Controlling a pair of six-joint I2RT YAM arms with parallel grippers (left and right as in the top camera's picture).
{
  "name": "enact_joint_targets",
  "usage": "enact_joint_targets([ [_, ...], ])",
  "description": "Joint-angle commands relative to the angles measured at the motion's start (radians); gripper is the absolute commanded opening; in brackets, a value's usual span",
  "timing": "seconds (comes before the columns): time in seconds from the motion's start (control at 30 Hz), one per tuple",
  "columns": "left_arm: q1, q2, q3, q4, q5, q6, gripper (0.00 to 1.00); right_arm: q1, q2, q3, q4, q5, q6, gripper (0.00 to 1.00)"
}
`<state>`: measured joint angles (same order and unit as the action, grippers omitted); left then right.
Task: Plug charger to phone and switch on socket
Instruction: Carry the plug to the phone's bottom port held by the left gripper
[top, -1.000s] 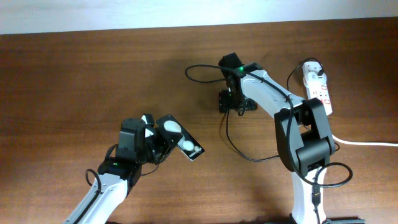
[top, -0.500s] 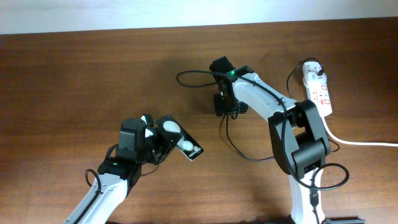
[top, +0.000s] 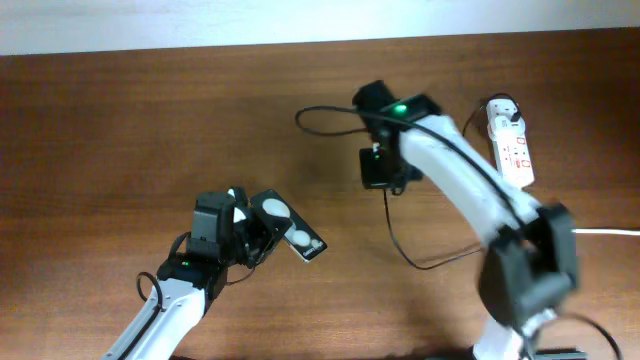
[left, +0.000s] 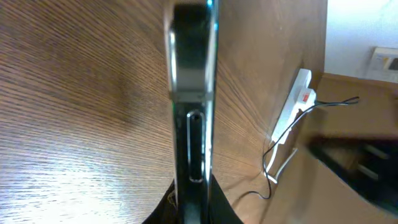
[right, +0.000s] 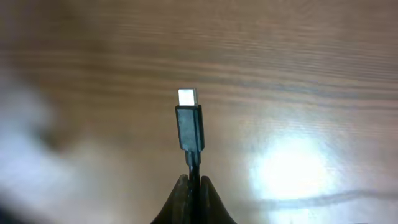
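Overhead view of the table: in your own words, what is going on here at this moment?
Two robot arms are working on a wooden table. The left gripper holds the phone by one long side. The right gripper pinches the charger just behind its plug, with the metal tip sticking out past the fingers. The tip is well apart from the phone, so nothing is plugged in yet. The socket lies at the right side of the table, and neither gripper is at it.
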<state>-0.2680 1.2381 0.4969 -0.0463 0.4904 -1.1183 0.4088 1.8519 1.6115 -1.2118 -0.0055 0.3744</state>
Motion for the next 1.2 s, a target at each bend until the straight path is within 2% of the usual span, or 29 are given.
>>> enact_joint_targets([
  [0.0,-0.003,-0.004,0.011,0.052,0.095,0.007,0.0,0.003,-0.202,0.003,-0.085,-0.145,-0.049,0.04],
  [0.1,-0.003,-0.004,0.011,0.137,0.189,0.014,0.0,0.003,-0.386,-0.017,-0.177,-0.206,-0.049,0.04],
  [0.2,-0.003,-0.004,0.011,0.184,0.245,0.013,0.0,0.003,-0.57,-0.134,-0.168,-0.289,-0.048,0.04],
  [0.3,-0.006,-0.004,0.011,0.341,0.344,0.005,0.0,0.004,-0.715,-0.404,-0.031,-0.49,-0.048,0.04],
  [0.37,-0.011,-0.004,0.011,0.426,0.345,-0.034,0.0,0.005,-0.753,-0.53,0.077,-0.571,-0.044,0.04],
  [0.4,-0.011,-0.004,0.011,0.461,0.344,-0.047,0.0,0.006,-0.761,-0.616,0.144,-0.586,-0.018,0.04],
  [0.47,-0.011,-0.004,0.011,0.525,0.344,-0.048,0.0,0.032,-0.761,-0.675,0.195,-0.589,-0.018,0.04],
  [0.6,0.018,-0.004,0.012,0.578,0.42,-0.087,0.0,0.205,-0.761,-0.691,0.268,-0.479,-0.032,0.04],
  [0.7,0.198,-0.002,0.012,0.578,0.7,-0.027,0.0,0.346,-0.761,-0.691,0.294,-0.313,0.077,0.04],
  [0.77,0.259,-0.002,0.012,0.578,0.78,-0.014,0.0,0.406,-0.761,-0.691,0.313,-0.239,0.155,0.04],
  [0.9,0.248,-0.002,0.012,0.577,0.797,0.042,0.0,0.554,-0.761,-0.691,0.432,-0.134,0.23,0.04],
  [0.93,0.241,-0.002,0.011,0.577,0.798,0.049,0.0,0.566,-0.761,-0.691,0.442,-0.104,0.265,0.04],
  [1.17,0.237,-0.002,0.011,0.576,0.765,0.051,0.0,0.566,-0.761,-0.691,0.498,-0.084,0.259,0.04],
])
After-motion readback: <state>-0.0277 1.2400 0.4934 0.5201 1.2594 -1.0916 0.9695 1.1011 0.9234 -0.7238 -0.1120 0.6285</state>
